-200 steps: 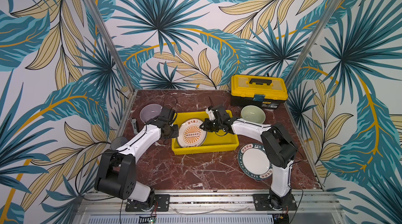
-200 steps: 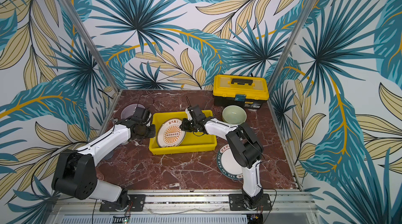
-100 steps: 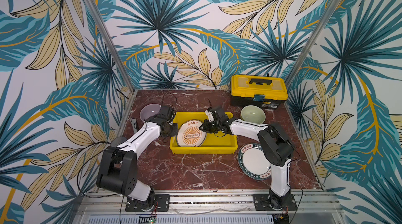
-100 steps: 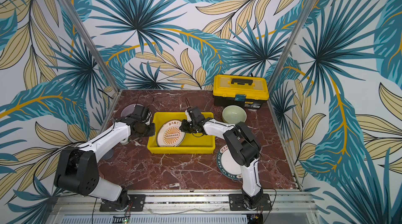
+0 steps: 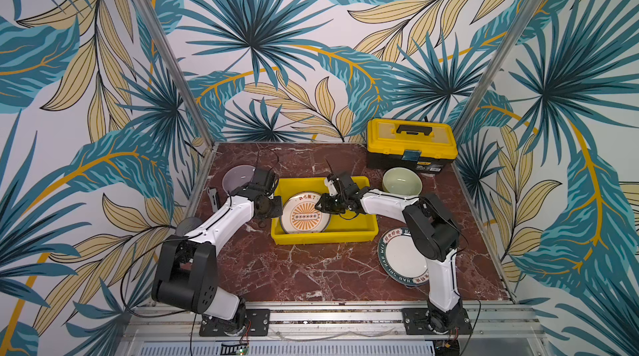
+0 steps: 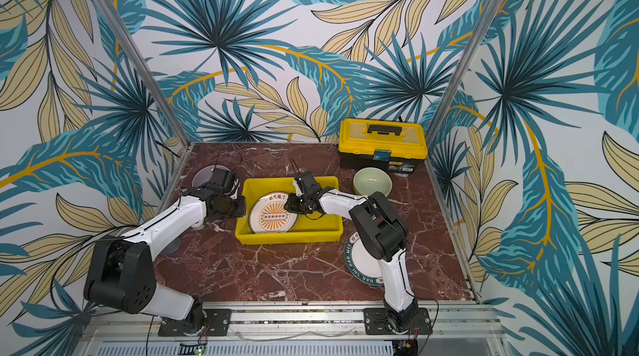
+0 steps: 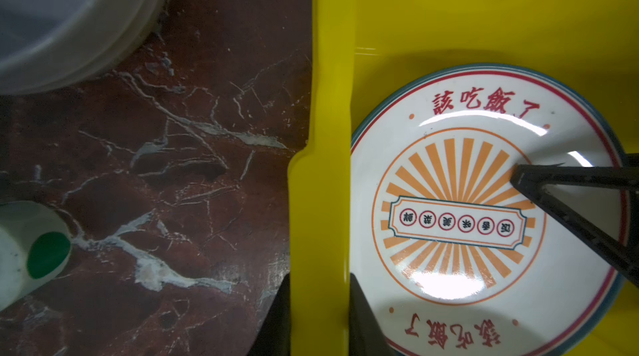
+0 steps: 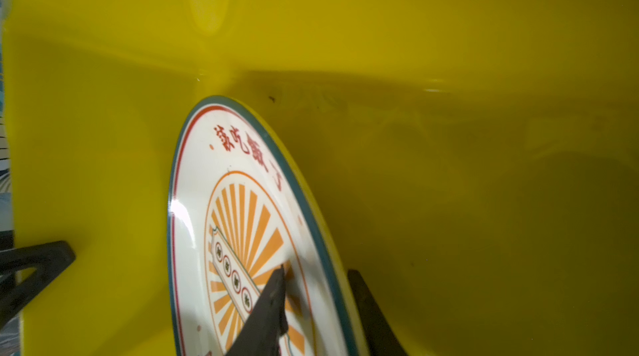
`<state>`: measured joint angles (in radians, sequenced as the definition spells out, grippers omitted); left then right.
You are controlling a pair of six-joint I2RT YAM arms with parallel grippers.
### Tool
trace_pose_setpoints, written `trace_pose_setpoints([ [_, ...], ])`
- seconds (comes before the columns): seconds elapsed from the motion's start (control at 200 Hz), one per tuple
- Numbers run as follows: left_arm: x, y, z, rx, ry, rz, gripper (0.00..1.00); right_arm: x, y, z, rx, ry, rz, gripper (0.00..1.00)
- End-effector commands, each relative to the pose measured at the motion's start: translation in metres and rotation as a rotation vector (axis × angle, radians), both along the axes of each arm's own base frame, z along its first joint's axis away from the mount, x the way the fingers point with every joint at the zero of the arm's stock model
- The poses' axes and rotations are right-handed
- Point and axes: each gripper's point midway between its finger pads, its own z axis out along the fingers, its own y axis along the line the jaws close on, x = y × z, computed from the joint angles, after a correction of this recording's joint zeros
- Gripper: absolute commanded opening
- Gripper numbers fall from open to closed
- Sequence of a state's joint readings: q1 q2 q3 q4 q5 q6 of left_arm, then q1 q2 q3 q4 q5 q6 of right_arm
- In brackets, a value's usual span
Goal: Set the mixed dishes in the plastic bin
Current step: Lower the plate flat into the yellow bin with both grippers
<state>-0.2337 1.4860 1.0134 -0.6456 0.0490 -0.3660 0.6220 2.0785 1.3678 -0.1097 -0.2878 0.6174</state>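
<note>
Plate (image 5: 304, 216) with orange sunburst lies in yellow bin (image 5: 345, 235) at middle of table (image 5: 311, 274); right claw (image 8: 316, 278), jaws apart, straddles its right edge; left claw (image 7: 318, 319) clamped on bin's left wall.

Plate (image 5: 301, 220) in bin (image 5: 323, 237); bowl (image 5: 235, 178) seemingly just left.

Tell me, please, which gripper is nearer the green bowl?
Right. The right gripper is at the plate in the bin, toward the bowl; the left gripper grips the bin's left wall.
</note>
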Motion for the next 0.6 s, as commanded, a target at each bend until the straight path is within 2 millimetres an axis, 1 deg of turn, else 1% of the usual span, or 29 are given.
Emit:
trace_pose_setpoints([
  [0.0,-0.005,-0.007,0.004,-0.05,0.0,-0.011,0.22,-0.001,-0.01,-0.01,-0.101,-0.001,0.004,0.35],
  [0.04,-0.005,-0.007,0.005,-0.05,-0.003,-0.012,0.22,0.001,-0.011,-0.007,-0.111,-0.014,0.003,0.36],
  [0.055,-0.005,-0.007,0.004,-0.05,-0.002,-0.012,0.22,-0.003,-0.015,-0.011,-0.134,0.008,0.004,0.37],
  [0.135,-0.005,-0.006,0.005,-0.05,-0.006,-0.012,0.22,-0.004,-0.021,-0.01,-0.168,0.007,0.002,0.41],
  [0.225,-0.004,-0.007,0.006,-0.049,-0.009,-0.016,0.22,-0.004,-0.026,-0.008,-0.193,0.002,-0.001,0.49],
  [0.28,-0.004,-0.006,0.006,-0.046,-0.01,-0.016,0.22,-0.004,-0.028,-0.006,-0.205,-0.002,-0.002,0.52],
  [0.481,-0.003,-0.007,0.007,-0.047,-0.012,-0.022,0.22,-0.007,-0.034,0.0,-0.237,-0.01,0.007,0.52],
  [0.596,-0.002,-0.007,0.009,-0.047,-0.015,-0.023,0.22,-0.008,-0.038,0.007,-0.252,-0.023,0.009,0.58],
])
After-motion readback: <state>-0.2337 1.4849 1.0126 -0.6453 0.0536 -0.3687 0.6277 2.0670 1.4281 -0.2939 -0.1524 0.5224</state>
